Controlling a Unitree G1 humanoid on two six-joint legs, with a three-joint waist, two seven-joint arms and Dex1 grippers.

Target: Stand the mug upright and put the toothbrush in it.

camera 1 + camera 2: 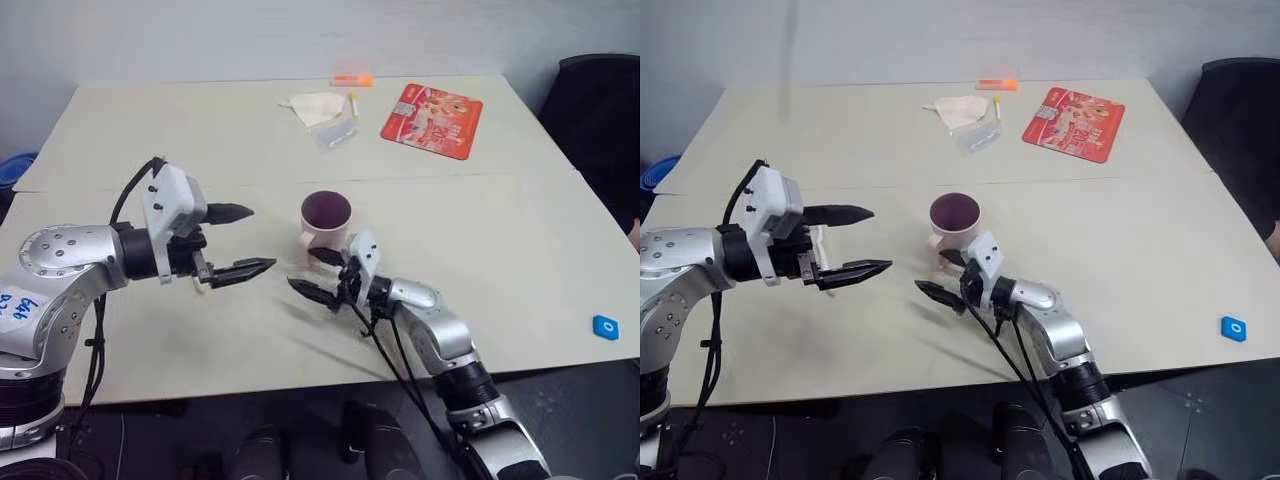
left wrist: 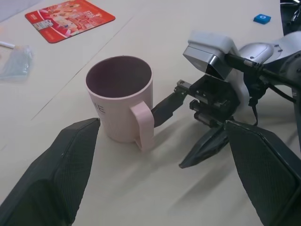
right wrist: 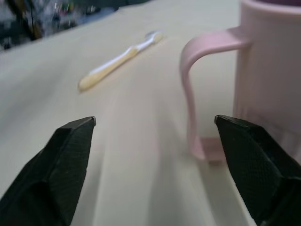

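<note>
The pale pink mug [image 1: 325, 222] stands upright at the middle of the table, its dark inside facing up and its handle [image 2: 143, 127] turned toward me. My right gripper [image 1: 303, 268] is open just in front of the mug, low over the table. In the right wrist view the handle [image 3: 197, 89] sits between its spread fingers, apart from both. The toothbrush [image 3: 120, 59] lies flat on the table beyond the handle in that view. My left gripper [image 1: 263, 237] hovers open to the left of the mug, pointing at it, with nothing held.
At the far side lie a red packet [image 1: 432, 120], an orange marker [image 1: 352, 80], a white tissue [image 1: 315, 105], a clear bag [image 1: 335, 133] and a small yellow stick [image 1: 353, 100]. A small blue piece [image 1: 605, 326] sits near the right front edge. A dark chair [image 1: 600, 110] stands to the right.
</note>
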